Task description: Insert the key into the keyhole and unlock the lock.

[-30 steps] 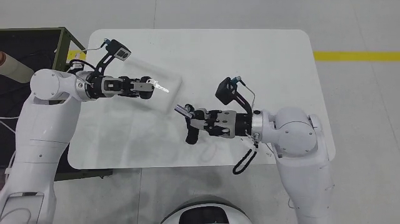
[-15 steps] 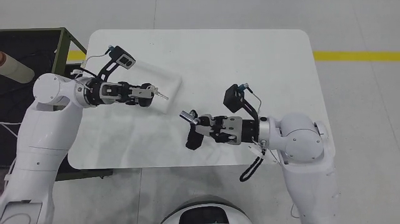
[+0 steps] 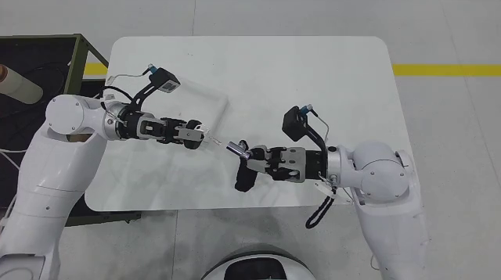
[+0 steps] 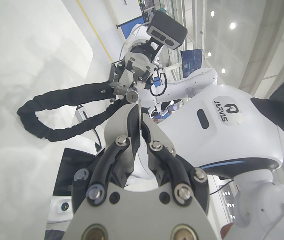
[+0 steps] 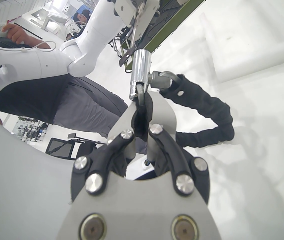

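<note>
left fingers (image 4: 133, 123) pinched shut on the key (image 4: 140, 112), blade projecting past the tips; right fingers (image 5: 162, 108) clamped on the lock (image 5: 140, 68); keyhole (image 4: 132, 97) just beyond blade, not yet entered; advise squaring blade to slot, advancing straight, then turning.

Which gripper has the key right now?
The left gripper: its jaws pinch the thin key. The right gripper instead clamps the chrome lock with the black cable.
</note>
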{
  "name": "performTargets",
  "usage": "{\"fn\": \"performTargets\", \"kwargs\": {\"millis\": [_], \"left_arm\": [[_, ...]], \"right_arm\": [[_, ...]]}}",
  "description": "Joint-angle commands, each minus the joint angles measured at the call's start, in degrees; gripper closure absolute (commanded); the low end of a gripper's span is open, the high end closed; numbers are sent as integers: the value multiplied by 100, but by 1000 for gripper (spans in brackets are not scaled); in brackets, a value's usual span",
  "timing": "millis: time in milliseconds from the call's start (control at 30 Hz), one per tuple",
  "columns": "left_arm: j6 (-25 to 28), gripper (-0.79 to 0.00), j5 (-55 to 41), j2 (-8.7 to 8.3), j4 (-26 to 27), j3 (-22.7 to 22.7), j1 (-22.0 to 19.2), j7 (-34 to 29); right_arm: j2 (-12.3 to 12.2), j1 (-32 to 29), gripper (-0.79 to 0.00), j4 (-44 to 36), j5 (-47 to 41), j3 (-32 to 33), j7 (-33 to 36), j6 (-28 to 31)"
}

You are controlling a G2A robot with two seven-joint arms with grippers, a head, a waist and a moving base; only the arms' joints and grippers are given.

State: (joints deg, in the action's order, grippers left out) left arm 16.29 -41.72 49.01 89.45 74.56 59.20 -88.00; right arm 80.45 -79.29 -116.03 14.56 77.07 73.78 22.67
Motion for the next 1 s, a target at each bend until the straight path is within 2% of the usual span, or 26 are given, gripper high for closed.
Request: {"fn": "performTargets", "kwargs": {"millis": [0, 533, 967], "left_arm": [[0, 0, -11, -13, 23, 22, 14, 0], [338, 0, 472, 14, 152, -7, 102, 338], [266, 0, 492, 3, 229, -20, 156, 267]], "right_arm": [[-25, 2, 0, -6, -4, -7, -18, -10], [-195, 14, 0, 0, -7, -148, -276, -61], [-313, 24, 0, -64, 86, -288, -447, -135]]}}
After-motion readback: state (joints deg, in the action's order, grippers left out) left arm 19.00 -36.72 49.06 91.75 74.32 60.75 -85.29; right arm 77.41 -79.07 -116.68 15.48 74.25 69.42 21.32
